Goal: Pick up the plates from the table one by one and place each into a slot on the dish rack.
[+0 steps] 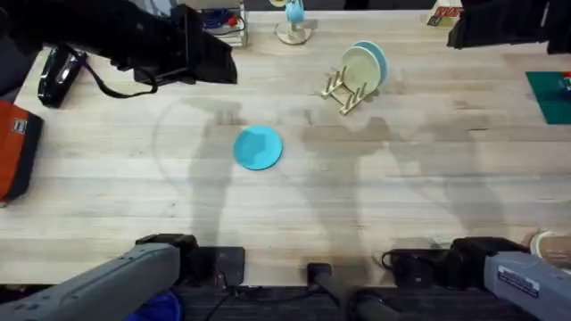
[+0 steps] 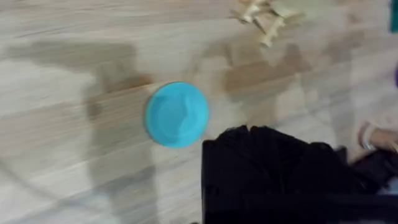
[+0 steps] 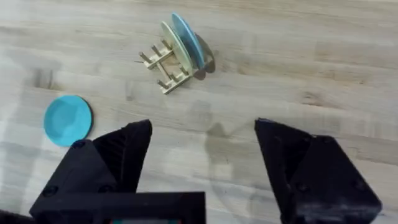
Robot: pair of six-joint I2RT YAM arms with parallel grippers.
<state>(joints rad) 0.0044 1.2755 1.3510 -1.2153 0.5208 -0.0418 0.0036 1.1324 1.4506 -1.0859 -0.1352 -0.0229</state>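
- Right claw (image 3: 202, 162): released, jaws wide, above bare table (image 1: 401, 196).
- Left claw: state cannot be told.
- Turquoise plate (image 1: 259, 147): flat, mid-table.
- Dish rack (image 1: 343, 89): back, just right of centre, held cream plate (image 1: 359, 66) and light-blue plate (image 1: 376, 55).

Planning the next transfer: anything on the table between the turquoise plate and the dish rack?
Nothing visible. The turquoise plate lies flat on bare table; the dish rack, already holding a cream plate and a light-blue plate, stands beyond it with open wood between.
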